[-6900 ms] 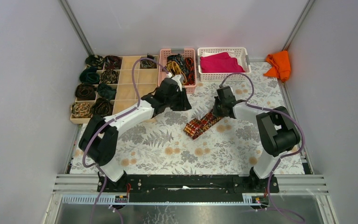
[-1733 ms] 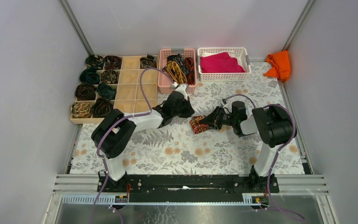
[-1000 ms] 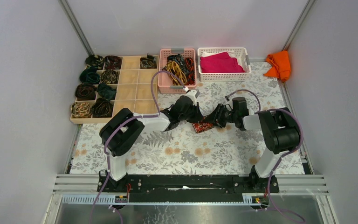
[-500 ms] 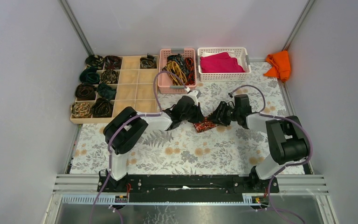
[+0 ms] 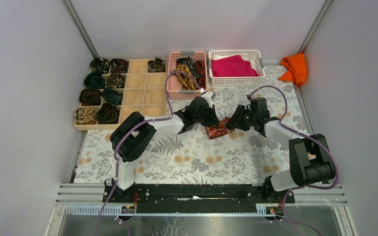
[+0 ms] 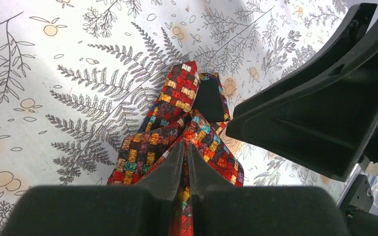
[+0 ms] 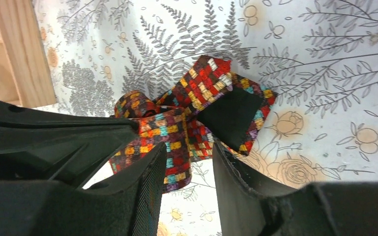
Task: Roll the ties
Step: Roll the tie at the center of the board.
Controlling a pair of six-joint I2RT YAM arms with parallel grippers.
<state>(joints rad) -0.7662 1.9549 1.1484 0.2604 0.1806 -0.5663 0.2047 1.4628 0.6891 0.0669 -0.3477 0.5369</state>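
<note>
Red-orange checkered tie (image 6: 172, 98), crumpled, pinched by left end effector (image 6: 186, 150).

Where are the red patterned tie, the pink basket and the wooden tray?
red patterned tie (image 5: 218, 131): top view, bunched middle.
pink basket (image 5: 170, 61): top view, left rim.
wooden tray (image 5: 137, 81): top view, bare compartment.

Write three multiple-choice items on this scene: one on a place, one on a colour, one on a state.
1. The magenta cloth lies: A on the floor; B in the white basket; C in a gripper's grasp.
2. The loose cloth in the far right corner is: A green; B blue; C orange.
3. The left gripper is: A shut on the tie; B wide open; C out of view.
Key: B, the magenta cloth fills the white basket; C, the loose cloth shows bright orange; A, the left wrist view shows it pinching the tie.
</note>
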